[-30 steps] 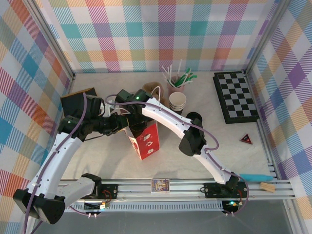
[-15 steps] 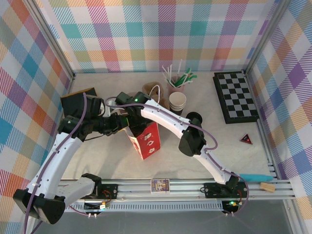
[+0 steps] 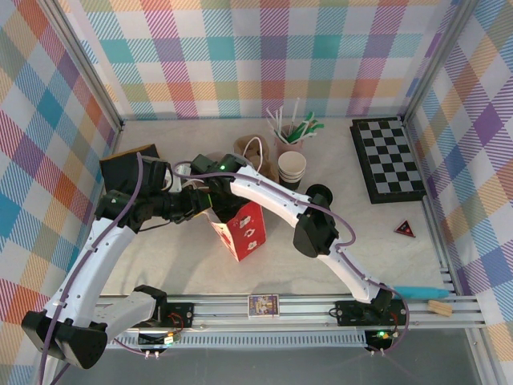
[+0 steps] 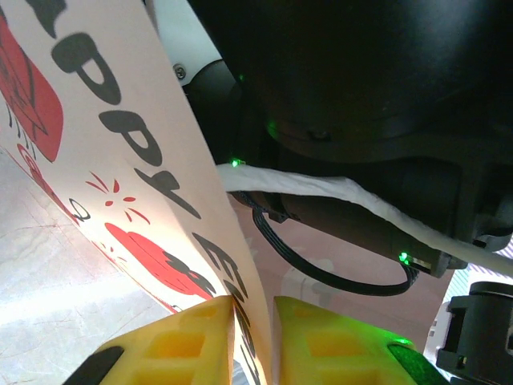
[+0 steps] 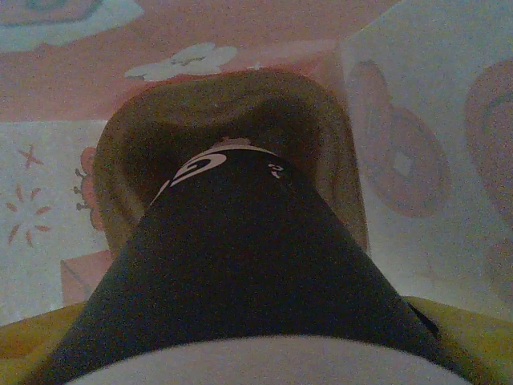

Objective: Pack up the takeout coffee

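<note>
A red and white paper bag [image 3: 242, 233] stands open at the table's middle. My left gripper [image 3: 204, 207] is shut on the bag's top edge; in the left wrist view its yellow fingers [image 4: 180, 341] pinch the printed bag wall [image 4: 120, 160]. My right arm [image 3: 264, 188] reaches down into the bag's mouth. In the right wrist view the takeout coffee [image 5: 240, 265], a white cup with a dark band, sits between the right gripper [image 5: 248, 357] fingers, which are shut on it. It hangs inside the bag above a brown holder [image 5: 224, 104]. The lid is hidden.
A stack of lidless white cups [image 3: 292, 167] and a pink cup of straws [image 3: 288, 135] stand behind the bag. A chessboard [image 3: 387, 159] lies at the back right, a red triangle [image 3: 405, 229] near it. A black box [image 3: 127, 168] sits at the left.
The right wrist has sunk slightly further into the bag's mouth. The bag has leaned a little. The left arm holds still.
</note>
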Robot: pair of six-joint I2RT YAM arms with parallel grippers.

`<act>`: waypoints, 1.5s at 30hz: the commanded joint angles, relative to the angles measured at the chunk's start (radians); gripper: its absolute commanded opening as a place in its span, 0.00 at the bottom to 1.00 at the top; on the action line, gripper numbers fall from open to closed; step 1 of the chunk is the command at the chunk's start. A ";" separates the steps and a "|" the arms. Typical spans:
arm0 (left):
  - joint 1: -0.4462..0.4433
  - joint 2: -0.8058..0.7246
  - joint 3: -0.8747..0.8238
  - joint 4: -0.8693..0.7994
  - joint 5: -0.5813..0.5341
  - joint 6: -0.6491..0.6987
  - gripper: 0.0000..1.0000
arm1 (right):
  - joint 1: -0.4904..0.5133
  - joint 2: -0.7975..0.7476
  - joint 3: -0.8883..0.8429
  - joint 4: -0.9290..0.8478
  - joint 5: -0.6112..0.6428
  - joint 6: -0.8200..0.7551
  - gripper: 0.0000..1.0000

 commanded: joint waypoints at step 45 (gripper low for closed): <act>-0.006 -0.018 -0.008 -0.028 0.029 0.021 0.20 | 0.033 0.071 -0.229 0.077 -0.008 0.006 0.30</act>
